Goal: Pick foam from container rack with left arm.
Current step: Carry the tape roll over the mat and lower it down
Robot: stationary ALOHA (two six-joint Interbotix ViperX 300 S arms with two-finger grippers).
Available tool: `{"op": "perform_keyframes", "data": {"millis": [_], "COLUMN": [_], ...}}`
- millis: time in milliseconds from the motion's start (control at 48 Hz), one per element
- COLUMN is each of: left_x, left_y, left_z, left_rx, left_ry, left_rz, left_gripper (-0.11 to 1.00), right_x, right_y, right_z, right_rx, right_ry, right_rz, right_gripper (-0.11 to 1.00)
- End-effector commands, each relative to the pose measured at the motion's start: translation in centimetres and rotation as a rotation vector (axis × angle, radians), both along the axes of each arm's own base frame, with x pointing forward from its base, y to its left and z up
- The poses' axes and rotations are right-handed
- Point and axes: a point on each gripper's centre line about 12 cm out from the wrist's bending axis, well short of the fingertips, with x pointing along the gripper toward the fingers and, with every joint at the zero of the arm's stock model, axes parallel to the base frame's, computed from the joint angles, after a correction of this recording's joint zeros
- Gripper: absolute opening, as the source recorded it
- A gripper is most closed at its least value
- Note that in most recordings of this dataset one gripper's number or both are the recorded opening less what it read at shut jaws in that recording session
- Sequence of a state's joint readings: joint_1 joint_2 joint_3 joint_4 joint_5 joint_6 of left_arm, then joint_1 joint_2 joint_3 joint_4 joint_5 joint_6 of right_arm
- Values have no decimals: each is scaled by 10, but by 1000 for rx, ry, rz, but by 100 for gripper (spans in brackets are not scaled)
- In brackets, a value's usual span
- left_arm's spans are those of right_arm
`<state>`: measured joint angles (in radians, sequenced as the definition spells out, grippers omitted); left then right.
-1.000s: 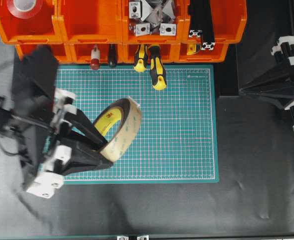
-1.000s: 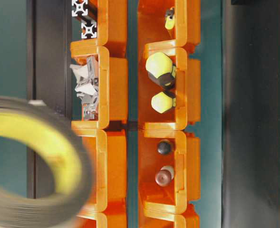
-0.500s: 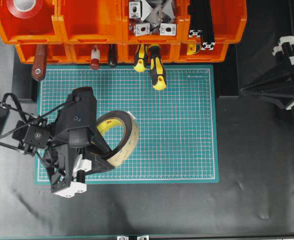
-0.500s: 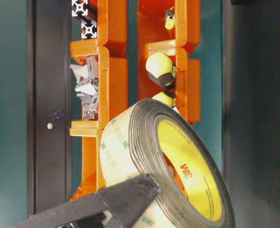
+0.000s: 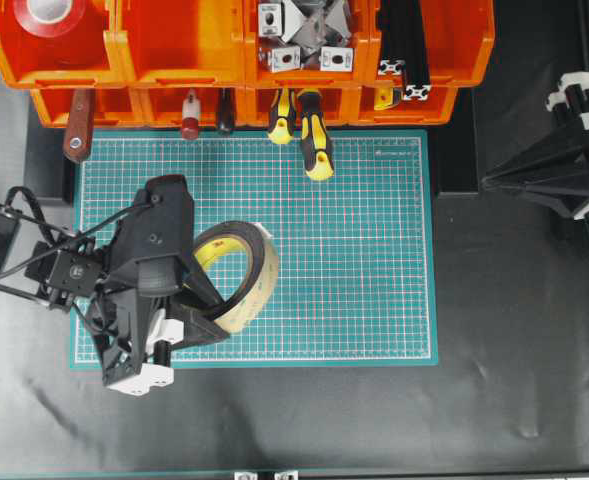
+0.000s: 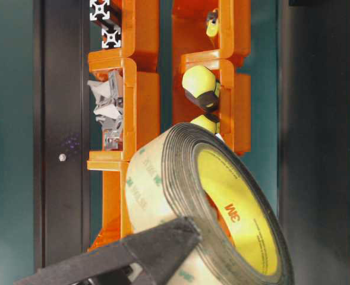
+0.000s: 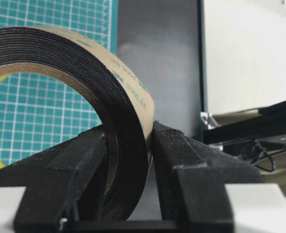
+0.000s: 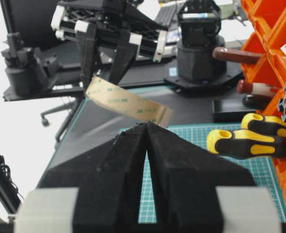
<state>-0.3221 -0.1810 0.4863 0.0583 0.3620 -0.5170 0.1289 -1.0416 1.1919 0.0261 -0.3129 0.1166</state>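
While I watch from the remote station, I log the left gripper (image 5: pixel 209 318) as item one: its two black fingers (image 7: pixel 181 160) are clamped on the wall of the foam (image 5: pixel 239 275), one finger inside the ring and one against the tan printed outer face. The foam, item two, stands on edge between the jaws, out of the container rack (image 5: pixel 184 45) and over the green cutting mat (image 5: pixel 374 250); whether its lower rim touches the mat I cannot tell. Its yellow inner liner is partly visible to the left wrist camera. Item three, the right gripper (image 8: pixel 146 127): jaws pressed together tip to tip, nothing between them, parked well apart from the foam. Beyond the left jaws, in the rack: a red tape roll (image 5: pixel 52 14), metal brackets (image 5: pixel 304 30), black extrusions (image 5: pixel 404 45), and yellow-and-black screwdriver handles (image 5: pixel 312 135) poking out of the lower bins.
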Motion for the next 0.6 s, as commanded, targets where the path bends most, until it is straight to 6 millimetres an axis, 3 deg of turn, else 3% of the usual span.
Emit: {"op": "perform_keyframes", "data": {"millis": [0,188,250,584], "left_x": [1,4,5,5], "left_y": [-1,-1,-1,-1], "left_z": [7,-1,-3,-4], "left_rx": [-2,7,7,0], "left_ry": [-27,-5,1,5], "left_rz": [-7,-5,-2,5], "left_gripper": [32,80,89,91], "right_x": [2,2,2,2], "right_y": [1,1,1,1], "right_z": [13,13,14,14], "right_rx": [7,7,9,9], "right_ry": [-30,-30,-30,-31], "right_rz": [1,1,3,1], "right_gripper": [0,0,1,0]}}
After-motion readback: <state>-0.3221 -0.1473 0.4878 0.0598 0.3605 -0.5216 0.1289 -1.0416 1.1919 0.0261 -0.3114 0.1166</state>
